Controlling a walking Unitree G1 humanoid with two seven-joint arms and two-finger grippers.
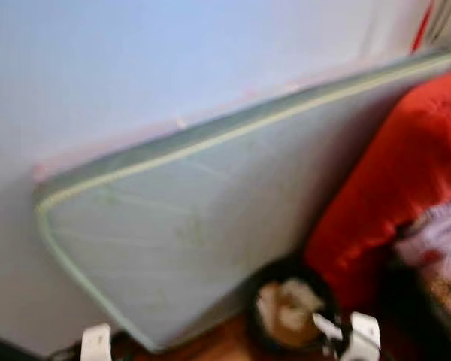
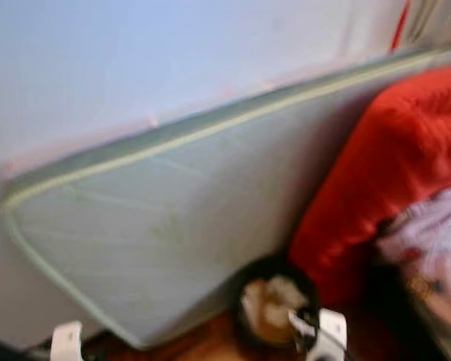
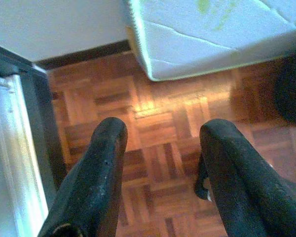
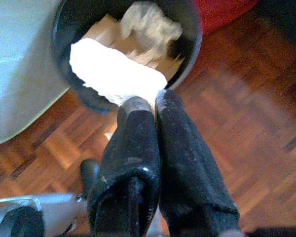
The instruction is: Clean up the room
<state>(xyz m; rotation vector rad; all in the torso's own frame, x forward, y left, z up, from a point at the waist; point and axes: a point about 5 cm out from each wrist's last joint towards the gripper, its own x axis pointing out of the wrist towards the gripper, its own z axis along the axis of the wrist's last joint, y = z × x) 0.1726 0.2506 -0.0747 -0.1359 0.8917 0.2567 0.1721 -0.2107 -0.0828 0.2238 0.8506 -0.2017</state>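
Note:
A round black bin (image 1: 289, 308) stands on the wooden floor, holding brown and pale crumpled rubbish (image 4: 150, 24). My right gripper (image 4: 148, 101) is shut on a white piece of paper (image 4: 113, 71) and holds it over the bin's rim (image 4: 64, 89). In the head views the right wrist (image 1: 361, 335) sits low at the bin's right side. My left gripper (image 3: 163, 140) is open above bare parquet, with nothing between its fingers. The left wrist (image 1: 96, 342) shows at the bottom left.
A pale green mattress (image 1: 188, 226) leans tilted against the white wall (image 1: 135, 68), its lower corner just left of the bin. A red cushion (image 1: 391, 180) and patterned fabric (image 1: 436, 248) lie to the right. A dark door frame (image 3: 37, 123) stands by the left gripper.

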